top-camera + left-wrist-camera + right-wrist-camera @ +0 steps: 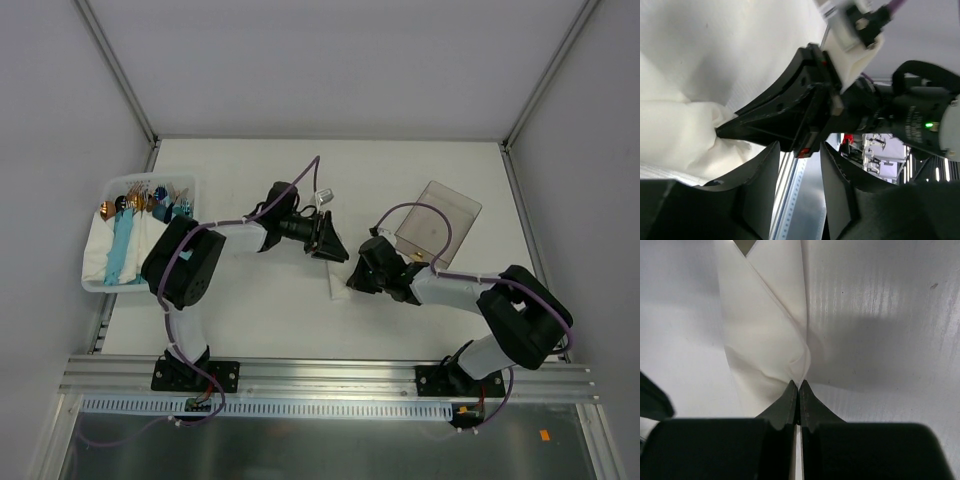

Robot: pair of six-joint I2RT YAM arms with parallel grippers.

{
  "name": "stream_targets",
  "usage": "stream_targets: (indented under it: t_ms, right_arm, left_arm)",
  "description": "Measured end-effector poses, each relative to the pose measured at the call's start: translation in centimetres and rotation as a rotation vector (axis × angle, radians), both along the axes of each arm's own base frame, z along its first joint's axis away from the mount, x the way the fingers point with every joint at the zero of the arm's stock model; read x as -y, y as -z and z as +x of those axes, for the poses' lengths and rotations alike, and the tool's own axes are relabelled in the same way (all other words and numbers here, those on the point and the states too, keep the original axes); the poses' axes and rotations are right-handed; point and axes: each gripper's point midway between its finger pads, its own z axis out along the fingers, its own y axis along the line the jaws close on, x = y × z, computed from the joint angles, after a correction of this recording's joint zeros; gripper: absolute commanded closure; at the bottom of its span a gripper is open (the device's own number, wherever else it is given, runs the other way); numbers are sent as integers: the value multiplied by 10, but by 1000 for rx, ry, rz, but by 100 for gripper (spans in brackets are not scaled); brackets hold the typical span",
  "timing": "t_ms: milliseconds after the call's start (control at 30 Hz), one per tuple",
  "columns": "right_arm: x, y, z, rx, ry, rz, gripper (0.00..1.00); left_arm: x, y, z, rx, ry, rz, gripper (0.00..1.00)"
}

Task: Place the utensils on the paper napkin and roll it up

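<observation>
The white paper napkin [337,289] lies crumpled on the table between the two grippers. In the right wrist view the napkin [765,325] is folded into a narrow strip. My right gripper [799,384] is shut on its near edge, also seen from above [351,279]. In the left wrist view the right gripper [720,132] pinches the napkin [680,135]. My left gripper [799,150] is open and empty just beside it, over the napkin's far end [337,255]. No loose utensils show on the napkin or table.
A white basket [96,283] at the left holds light-blue rolled bundles [124,245] and cutlery with coppery and blue ends [140,201]. A clear plastic tray [440,216] stands behind the right arm. The metal rail [330,375] runs along the near edge.
</observation>
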Motion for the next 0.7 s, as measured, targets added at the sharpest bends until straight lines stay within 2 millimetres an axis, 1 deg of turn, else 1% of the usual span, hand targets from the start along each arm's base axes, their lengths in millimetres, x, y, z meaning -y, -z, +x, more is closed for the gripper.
stream_targets:
  t_ms: [33, 100, 167, 200, 233, 333, 400, 433, 567, 700]
  right_arm:
    - [0, 0, 0, 0, 1, 1, 100]
    - [-1, 0, 0, 0, 1, 3, 100]
    - [-1, 0, 1, -1, 2, 6, 100]
    - [-2, 1, 1, -2, 1, 9, 100]
    - [-2, 1, 1, -2, 2, 11, 100]
    - [-2, 1, 2, -7, 2, 20, 100]
    - [-2, 1, 2, -12, 4, 26, 100]
    - [-2, 1, 3, -13, 4, 30, 100]
    - [-1, 1, 3, -25, 7, 53, 100]
    - [0, 1, 3, -44, 5, 81, 98]
  left_arm:
    - [0, 6, -2, -7, 2, 9, 64]
    - [0, 19, -6, -23, 5, 30, 71]
    - [0, 37, -9, -45, 7, 57, 75]
    - [0, 46, -10, -60, 8, 72, 80]
    - [-1, 55, -10, -73, 8, 84, 82]
    - [-6, 88, -12, -121, 3, 140, 88]
    - [-10, 100, -12, -156, 1, 159, 91]
    - [-11, 101, -11, -156, 2, 160, 94]
    - [-13, 103, -8, -134, 13, 171, 100]
    - [-16, 106, -8, -129, 20, 187, 100]
